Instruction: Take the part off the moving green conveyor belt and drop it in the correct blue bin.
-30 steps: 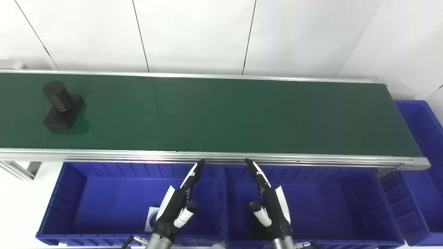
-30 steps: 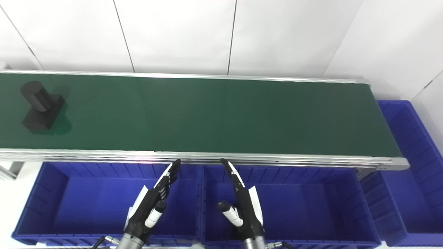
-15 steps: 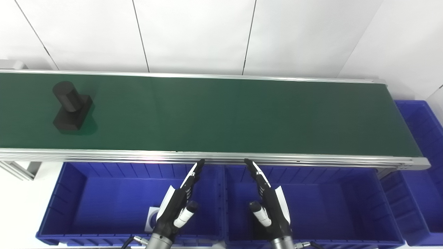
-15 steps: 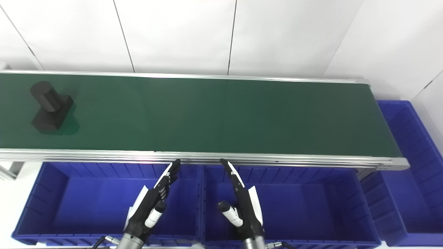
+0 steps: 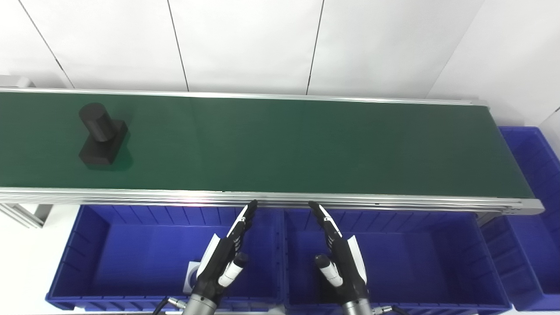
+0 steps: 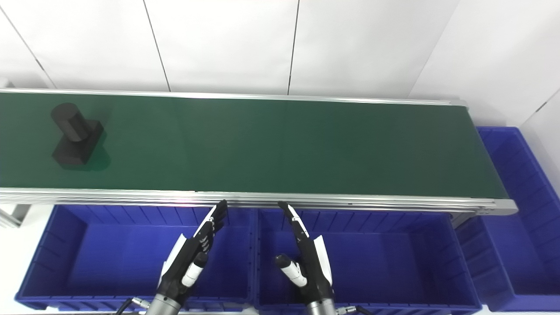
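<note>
A black part [image 5: 101, 136], a cylinder standing on a square base, rides at the far left of the green conveyor belt [image 5: 306, 144]. Both hands hover low in front of the belt, far from the part. My left hand [image 5: 222, 262] is open above the left blue bin [image 5: 92, 245], fingers stretched toward the belt rail. Open too, my right hand [image 5: 340, 262] hangs over the middle blue bin [image 5: 437, 258]. Neither hand holds anything.
A third blue bin [image 5: 533, 183] sits past the belt's right end. An aluminium rail [image 5: 280, 199] runs along the belt's near edge, just beyond the fingertips. A small white label [image 5: 191, 276] lies in the left bin. White wall panels stand behind the belt.
The black part has travelled to the right along the belt. The left hand has shifted very slightly; the right hand has stayed in place.
</note>
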